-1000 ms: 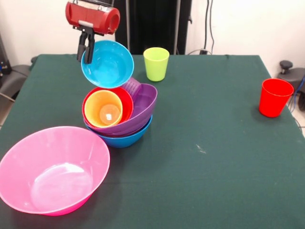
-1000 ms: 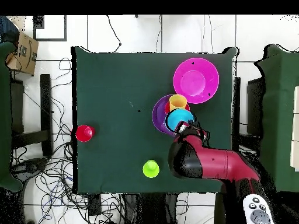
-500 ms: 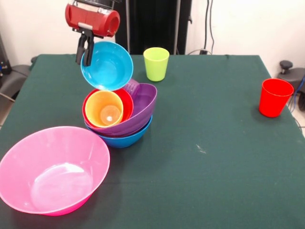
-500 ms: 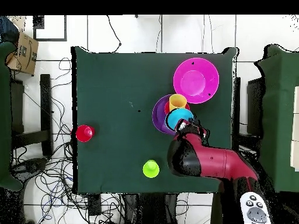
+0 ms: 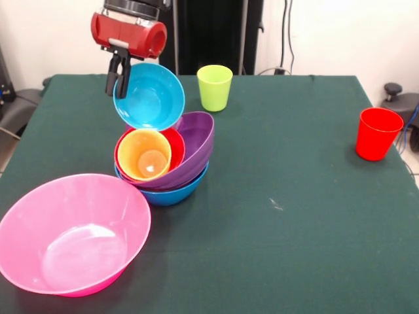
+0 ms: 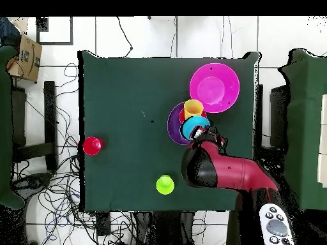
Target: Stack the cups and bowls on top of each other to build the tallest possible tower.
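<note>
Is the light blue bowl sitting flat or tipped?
Tipped. The light blue bowl shows its inside sideways, its rim pinched by the end effector.

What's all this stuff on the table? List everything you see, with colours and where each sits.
Table: one, dark green cloth top.
Pink bowl: one, very large, alone at the front-view near left corner.
Tower: one untidy nested pile beside the pink bowl.
Blue bowl: one, medium, base of the tower.
Purple bowl: one, large, tilted inside the blue bowl.
Red bowl: one, small, inside the purple bowl.
Orange-yellow piece: one, inside the red bowl; cup or bowl unclear.
Light blue bowl: one, tilted, held above the tower.
Lime green cup: one, upright, far edge.
Red cup: one, upright, right edge.
Hand: one, black, on a red arm, pinching the light blue bowl's rim.
</note>
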